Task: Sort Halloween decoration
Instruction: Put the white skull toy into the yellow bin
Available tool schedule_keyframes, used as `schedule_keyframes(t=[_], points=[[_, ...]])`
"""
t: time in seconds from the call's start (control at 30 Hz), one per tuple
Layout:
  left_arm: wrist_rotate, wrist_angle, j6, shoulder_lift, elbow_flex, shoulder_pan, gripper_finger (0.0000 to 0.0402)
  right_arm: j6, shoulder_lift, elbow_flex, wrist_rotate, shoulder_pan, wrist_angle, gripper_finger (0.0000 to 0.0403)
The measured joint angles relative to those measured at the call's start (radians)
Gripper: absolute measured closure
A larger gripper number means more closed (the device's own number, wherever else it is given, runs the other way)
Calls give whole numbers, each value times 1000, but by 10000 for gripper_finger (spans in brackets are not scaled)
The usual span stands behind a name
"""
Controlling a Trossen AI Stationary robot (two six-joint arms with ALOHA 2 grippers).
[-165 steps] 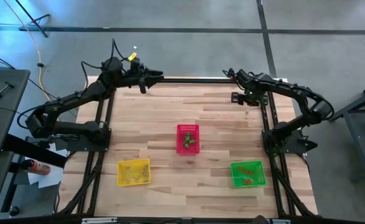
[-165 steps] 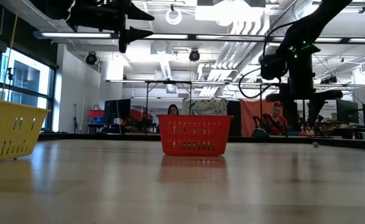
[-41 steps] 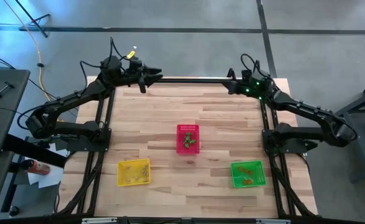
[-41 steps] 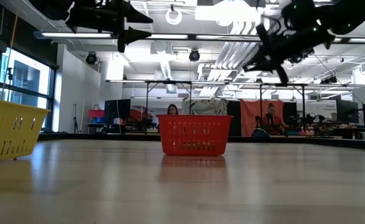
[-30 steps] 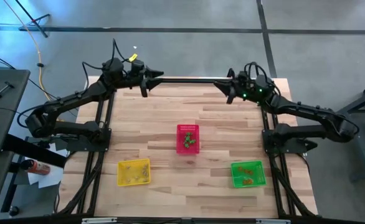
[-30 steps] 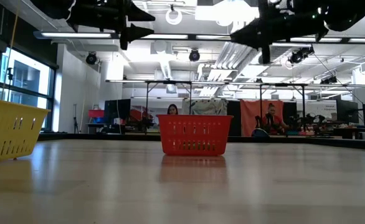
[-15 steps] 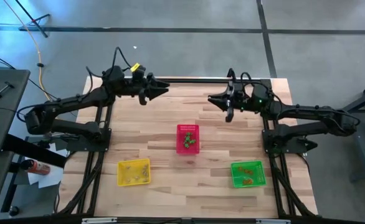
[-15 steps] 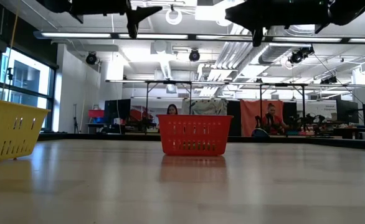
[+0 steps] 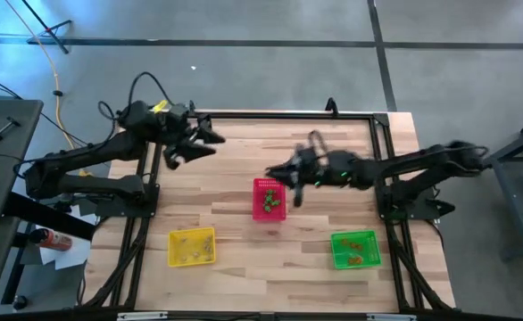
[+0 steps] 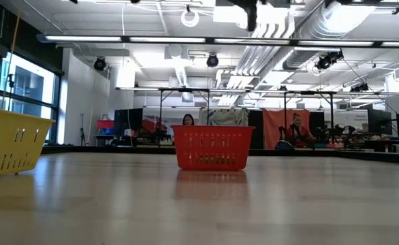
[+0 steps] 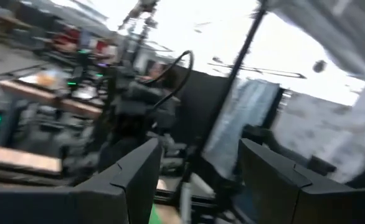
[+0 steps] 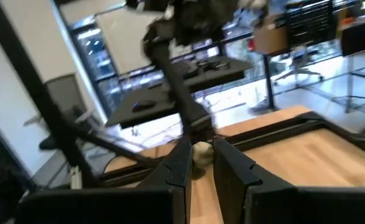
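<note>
Red [image 9: 269, 185], yellow [image 9: 191, 247], green baskets [image 9: 355, 250]

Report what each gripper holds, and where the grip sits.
Right gripper pinches a small yellowish trinket between its fingertips, by its sides. Left gripper is open and holds nothing.

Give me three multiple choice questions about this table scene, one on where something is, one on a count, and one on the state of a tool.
1. Which mesh basket stands nearest the table's middle?
A. yellow
B. red
C. green

2. How many mesh baskets stand on the wooden table?
A. two
B. three
C. four

3. What is the right tool doing?
A. gaping with nothing in it
B. resting flat on the wood
C. pinching a small pale trinket

Key:
1 B: the red mesh basket sits centrally, the yellow mesh basket and green mesh basket flank it nearer the front edge.
2 B: three show on the wooden table.
3 C: the right tool grips the small pale trinket.
</note>
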Motion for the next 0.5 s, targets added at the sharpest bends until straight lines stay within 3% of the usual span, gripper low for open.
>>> schedule_keyframes(t=[0.27, 0.5], points=[[41, -6, -28, -132, 0, -151, 197, -18, 376, 329, 6, 116, -18, 366], [-79, -12, 55, -211, 0, -216, 197, -14, 663, 592, -62, 127, -29, 366]])
